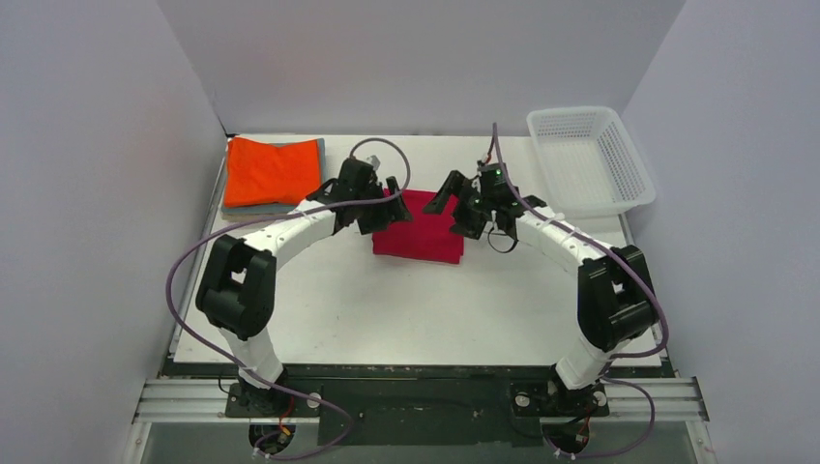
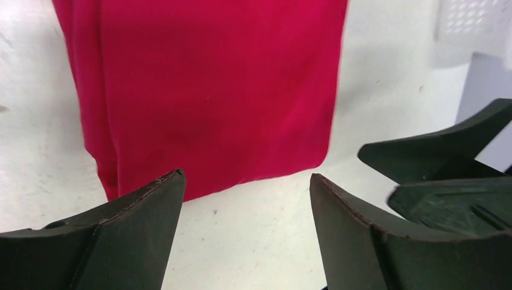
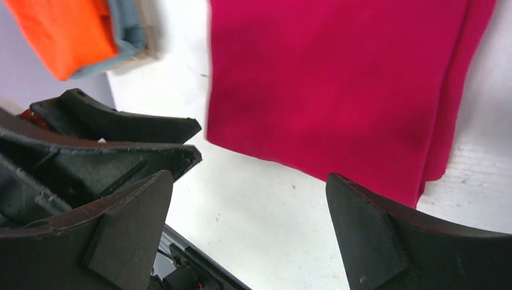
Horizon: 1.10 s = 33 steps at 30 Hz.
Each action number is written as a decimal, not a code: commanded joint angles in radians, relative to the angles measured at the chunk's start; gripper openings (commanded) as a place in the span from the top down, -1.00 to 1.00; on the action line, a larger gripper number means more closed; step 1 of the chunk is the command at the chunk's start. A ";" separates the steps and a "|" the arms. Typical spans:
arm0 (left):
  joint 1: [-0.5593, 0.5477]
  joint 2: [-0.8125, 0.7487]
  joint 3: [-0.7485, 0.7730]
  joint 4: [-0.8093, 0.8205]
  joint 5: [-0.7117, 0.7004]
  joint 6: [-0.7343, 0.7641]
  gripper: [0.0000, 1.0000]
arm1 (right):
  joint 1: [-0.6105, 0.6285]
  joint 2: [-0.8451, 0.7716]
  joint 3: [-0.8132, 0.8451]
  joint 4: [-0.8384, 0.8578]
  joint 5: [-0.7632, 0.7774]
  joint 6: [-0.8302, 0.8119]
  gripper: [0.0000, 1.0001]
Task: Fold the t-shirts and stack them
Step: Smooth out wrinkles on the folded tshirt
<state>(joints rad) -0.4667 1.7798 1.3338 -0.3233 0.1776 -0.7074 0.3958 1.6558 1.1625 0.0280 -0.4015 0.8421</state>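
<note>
On my overhead feed the crimson-red cloth t-shirt [image 1: 418, 230] lies folded into a compact rectangle on the white worktop [image 1: 387, 309], a little beyond the middle and directly between the two arms. Through the wrist cameras its cloth looks smooth and evenly coloured. The edges are fairly straight, and a doubled layer runs as a narrow band down one side. The left fingers [image 1: 394, 203] sit at the shirt's left edge, spread wide, and I see nothing in their grasp. The left wrist camera shows only bare worktop between the tips, with the red cloth just beyond them. The right fingers [image 1: 454, 206] face them from the shirt's right edge, also spread wide and holding nothing, their tips over bare worktop just short of the cloth. In the far left corner a bright orange folded t-shirt [image 1: 273, 172] tops a stack. A grey-blue folded t-shirt [image 3: 127, 30] shows under it, and my right wrist view shows a thin beige cloth layer [image 3: 150, 36] beneath that. A white plastic mesh basket [image 1: 577, 112] stands at the far right corner, well apart from the red shirt.
</note>
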 commanded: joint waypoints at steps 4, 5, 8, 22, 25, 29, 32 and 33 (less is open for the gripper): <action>-0.012 0.076 -0.169 0.170 0.080 -0.062 -0.70 | -0.001 0.116 -0.159 0.142 -0.015 0.107 -0.86; -0.008 0.098 -0.182 0.155 0.069 -0.059 -0.70 | -0.010 0.134 -0.177 0.144 -0.011 0.107 -0.86; 0.004 0.134 -0.217 0.126 0.040 -0.042 -0.69 | -0.032 0.164 -0.220 0.134 0.004 0.095 -0.86; 0.022 -0.151 -0.284 0.069 0.060 0.009 -0.68 | -0.084 -0.141 -0.186 -0.120 0.039 -0.094 -0.91; 0.037 -0.160 -0.222 0.006 -0.024 0.044 -0.70 | -0.101 -0.224 -0.208 -0.144 0.079 -0.104 -0.94; 0.070 -0.090 -0.107 -0.070 -0.112 0.093 -0.75 | -0.150 -0.330 -0.266 -0.171 0.121 -0.114 -0.96; 0.095 0.038 0.011 -0.109 -0.127 0.136 -0.81 | -0.187 -0.386 -0.303 -0.197 0.122 -0.132 -0.96; 0.101 0.068 0.042 -0.127 -0.122 0.160 -0.81 | -0.196 -0.396 -0.309 -0.206 0.125 -0.138 -0.96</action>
<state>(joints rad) -0.3946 1.7176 1.2449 -0.3660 0.1165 -0.6437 0.2348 1.3025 0.8989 -0.0917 -0.3199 0.7475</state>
